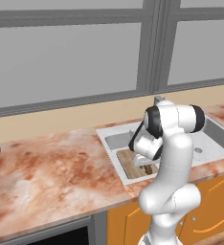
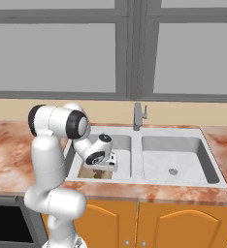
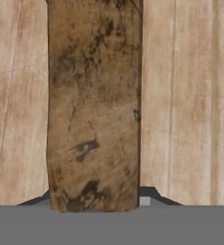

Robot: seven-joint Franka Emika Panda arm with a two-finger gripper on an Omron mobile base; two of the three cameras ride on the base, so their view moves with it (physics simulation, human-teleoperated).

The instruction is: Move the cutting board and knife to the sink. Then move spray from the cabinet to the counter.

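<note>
The knife handle is seen between the gripper fingertips, running toward twelve o'clock over the cutting board, which lies in the sink's left basin. The handle appears clasped.

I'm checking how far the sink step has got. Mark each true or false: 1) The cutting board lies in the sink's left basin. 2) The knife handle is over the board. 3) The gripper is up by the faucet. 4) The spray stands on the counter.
1) True: the cutting board lies in the left basin of the sink.
2) True: in the hand view the knife handle lies across the board's grain.
3) False: the gripper is low in the left basin, over the board; the faucet stands behind.
4) False: no bottle stands on the counter.
</note>
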